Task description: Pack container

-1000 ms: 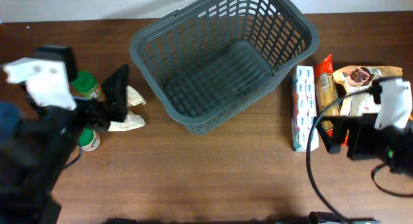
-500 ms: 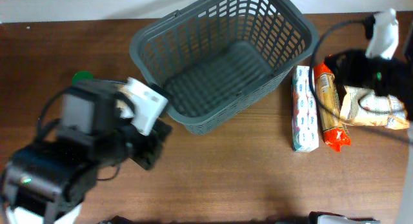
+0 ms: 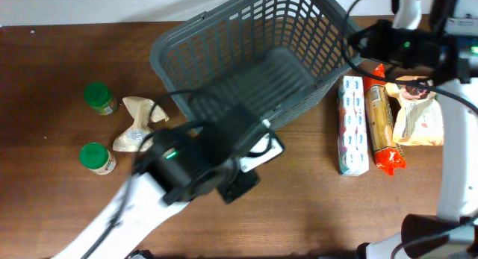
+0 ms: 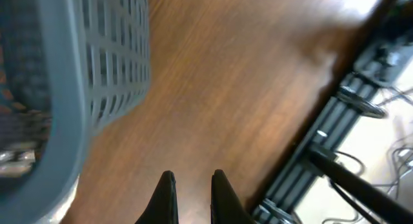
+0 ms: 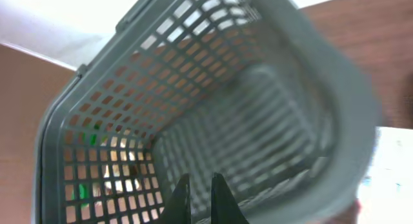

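The container [image 3: 166, 56], a large dark grey lattice basket, stands empty at the back middle of the table. My left arm reaches across the table in front of its near wall. In the left wrist view the left gripper [image 4: 192, 180] is shut with nothing in it, over bare wood, and the container's wall [image 4: 116, 56] is to its left. My right gripper [image 5: 200, 180] is shut and empty too. It points into the container [image 5: 258, 114] from just outside the right rim. Seen from overhead, the right gripper [image 3: 367, 44] hovers by that rim.
Two green-lidded jars [image 3: 98, 97] [image 3: 97, 156] and a crumpled beige bag [image 3: 138, 121] lie left of the basket. On the right lie a white and blue box [image 3: 352, 125], an orange packet [image 3: 381, 125] and a pale snack bag [image 3: 420, 117]. A rail runs along the table's edge [image 4: 348, 101].
The left arm swept from beside the jars to the front of the basket. The right arm moved from the right-hand groceries to the basket's right rim. Both grippers went from open to shut.
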Robot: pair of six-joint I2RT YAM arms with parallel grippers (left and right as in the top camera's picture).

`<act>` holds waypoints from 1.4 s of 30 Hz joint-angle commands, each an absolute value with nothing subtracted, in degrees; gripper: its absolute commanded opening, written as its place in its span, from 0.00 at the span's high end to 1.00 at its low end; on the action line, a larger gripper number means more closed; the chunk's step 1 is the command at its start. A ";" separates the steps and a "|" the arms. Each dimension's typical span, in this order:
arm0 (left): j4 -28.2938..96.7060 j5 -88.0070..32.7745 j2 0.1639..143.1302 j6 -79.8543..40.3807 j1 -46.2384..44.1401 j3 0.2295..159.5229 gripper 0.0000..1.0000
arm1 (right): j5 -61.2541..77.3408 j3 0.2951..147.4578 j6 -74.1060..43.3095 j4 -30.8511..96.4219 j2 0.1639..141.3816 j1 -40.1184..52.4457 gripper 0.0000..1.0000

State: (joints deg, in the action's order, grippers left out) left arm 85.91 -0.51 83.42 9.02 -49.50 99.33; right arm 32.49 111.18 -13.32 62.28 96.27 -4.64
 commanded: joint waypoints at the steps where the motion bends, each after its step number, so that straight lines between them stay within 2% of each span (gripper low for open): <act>1: 83.96 2.70 87.59 10.66 -49.71 99.42 0.98 | 33.28 112.14 -14.02 61.49 98.00 -1.13 0.96; 10: 82.61 7.01 94.02 11.44 -49.56 99.35 0.98 | 16.45 112.07 -14.04 65.14 98.74 3.42 0.96; 17: 81.45 7.38 95.70 11.44 -45.78 98.52 0.98 | 6.61 111.70 -14.02 69.19 98.80 6.46 0.96; 42: 81.49 7.46 95.68 7.73 -34.26 98.50 0.98 | 5.72 109.97 -13.80 78.04 98.89 9.06 0.96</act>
State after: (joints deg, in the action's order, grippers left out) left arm 81.65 6.26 95.48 9.82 -36.51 99.11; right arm 6.85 110.74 -13.52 77.30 98.59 7.33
